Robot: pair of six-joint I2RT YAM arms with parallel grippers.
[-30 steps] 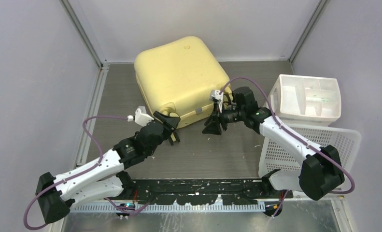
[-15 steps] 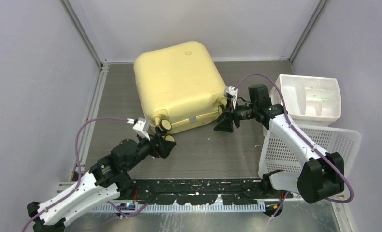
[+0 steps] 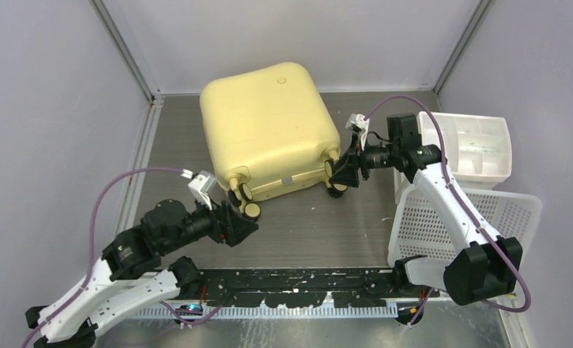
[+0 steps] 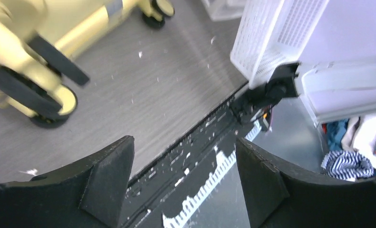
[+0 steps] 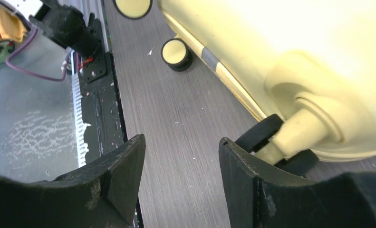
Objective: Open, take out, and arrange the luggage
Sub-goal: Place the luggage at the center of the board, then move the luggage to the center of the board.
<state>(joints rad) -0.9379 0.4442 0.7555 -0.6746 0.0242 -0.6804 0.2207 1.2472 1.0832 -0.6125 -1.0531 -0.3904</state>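
Finds the luggage lying flat and shut at 12 o'clock on the table, wheeled edge facing 6 o'clock. Against a second ago, reads as turned slightly, with that near edge now squarer to the arms.

Has pulled the left gripper back toward 7 o'clock, clear of the near-left casters it was pressed against. Shows its jaws spread wide in the left wrist view, with nothing between them but bare table and the casters well off at 10 o'clock.

Has shifted the right gripper slightly outward at the 4 o'clock corner of the case, by the near-right caster. Shows its jaws apart too, spanning only table, with that caster just beside the outer finger. Cannot tell whether touching.

Suggests the nudging into place is over and both tools have let go. Leaves the opening itself not begun: no gap along the seam, no lining showing, nothing taken out. Probably calls next for a hold on the lid edge or its fastening, not clearly visible from here.

Keeps the white basket and the drawer bin at 3 to 4 o'clock, apart from the case.
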